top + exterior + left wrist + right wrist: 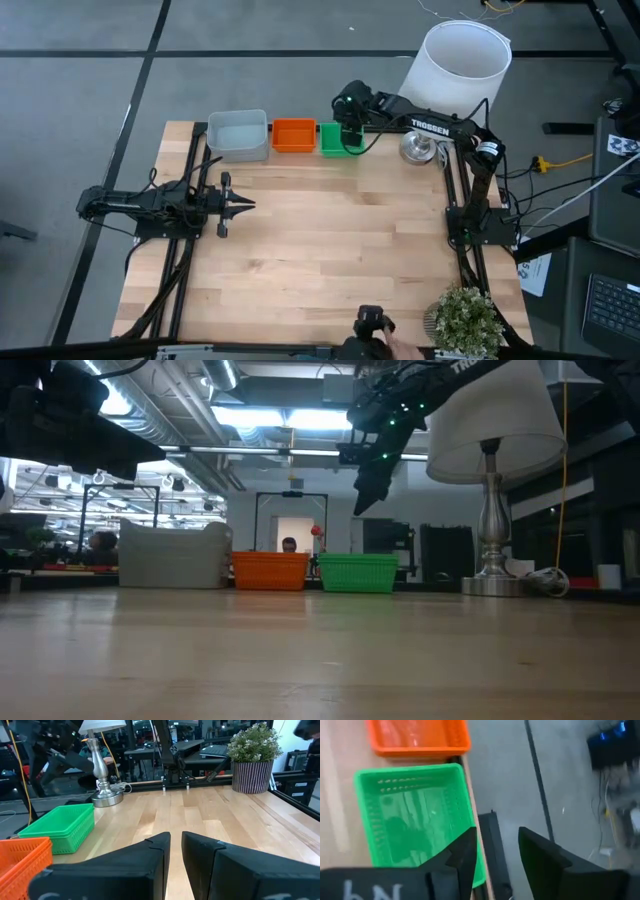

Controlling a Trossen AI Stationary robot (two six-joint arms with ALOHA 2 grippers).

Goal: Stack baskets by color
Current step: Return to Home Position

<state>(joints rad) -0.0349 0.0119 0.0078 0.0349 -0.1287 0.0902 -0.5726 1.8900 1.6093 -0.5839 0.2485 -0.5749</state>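
Hovering: right hand (496, 840), spread and empty, above the green rectangular plastic basket stack (340, 140) (high enough to retreat safely, I judge).
Waiting: left hand (175, 842), barely parted, over the bench (330, 260).

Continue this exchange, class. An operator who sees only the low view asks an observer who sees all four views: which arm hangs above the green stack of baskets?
Observer: The right arm. The high view shows it reaching in from the right side of the table, with the right tool over the green stack.
Operator: Is that tool carrying anything?
Observer: No. The right wrist view shows its fingers apart with nothing between them.
Operator: Where is the left arm?
Observer: By the table's left side, with the left tool apart from the grey stack, the nearest one.
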